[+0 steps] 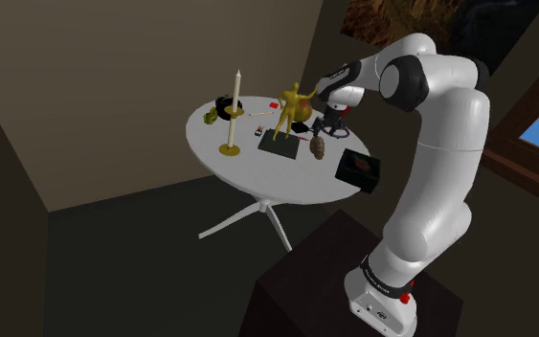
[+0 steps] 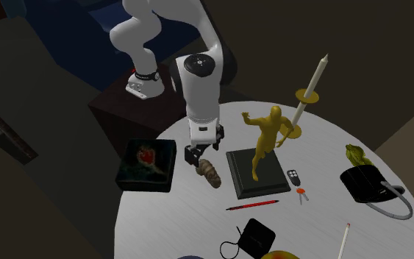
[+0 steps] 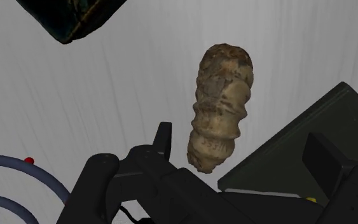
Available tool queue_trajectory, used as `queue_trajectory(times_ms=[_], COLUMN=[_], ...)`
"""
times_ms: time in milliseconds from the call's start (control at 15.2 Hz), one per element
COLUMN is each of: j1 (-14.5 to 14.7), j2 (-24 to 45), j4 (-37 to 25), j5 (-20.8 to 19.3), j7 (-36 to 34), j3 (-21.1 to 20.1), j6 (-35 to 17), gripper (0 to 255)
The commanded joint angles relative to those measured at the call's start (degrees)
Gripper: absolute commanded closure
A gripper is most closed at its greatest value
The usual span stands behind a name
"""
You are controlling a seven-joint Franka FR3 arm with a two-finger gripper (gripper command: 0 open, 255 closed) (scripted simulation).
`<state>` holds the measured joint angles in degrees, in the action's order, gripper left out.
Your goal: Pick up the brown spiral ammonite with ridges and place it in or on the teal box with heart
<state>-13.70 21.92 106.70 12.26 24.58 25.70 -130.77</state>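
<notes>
The black gripper point(image 2: 196, 157) hovers low over the round white table point(image 2: 161, 228), its fingers apart and touching nothing. The brown ridged ammonite point(image 2: 210, 172) lies unheld on the tabletop just below the fingers, between the dark box with a red heart point(image 2: 148, 165) and the golden figurine's dark plinth point(image 2: 255, 175).

We are counting one round table point(image 2: 161, 228), and on it we are finding one brown ridged ammonite point(image 2: 210, 173), one dark box with a red heart point(image 2: 148, 165), one golden figurine point(image 2: 269, 136) on one dark slab point(image 2: 242, 182), one tall white candle point(image 2: 314, 77) in one golden holder point(image 2: 306, 96), one red pen point(image 2: 252, 204), one key fob point(image 2: 293, 176), one black handbag point(image 2: 361, 184), one black pouch point(image 2: 257, 235), one small green object point(image 2: 356, 154) and one loose white stick point(image 2: 344, 239). We are seeing one white arm point(image 2: 200, 81).
</notes>
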Motion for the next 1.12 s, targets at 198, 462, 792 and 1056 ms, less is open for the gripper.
queue_trajectory(times_ms=[198,462,792,1056], j1=[-2.2,-2.7,-2.8,-2.8], j2=[5.4,7.5,7.8,7.8], j4=[-3.2,-3.1,-3.1,-3.1], j5=[2.6,3.7,3.9,3.9], j7=[1.8,2.4,2.5,2.5], j3=[-1.1,-1.8,-1.9,-1.9], j6=[-1.7,-3.8,-4.1,-4.1], gripper=[0,0,0,255])
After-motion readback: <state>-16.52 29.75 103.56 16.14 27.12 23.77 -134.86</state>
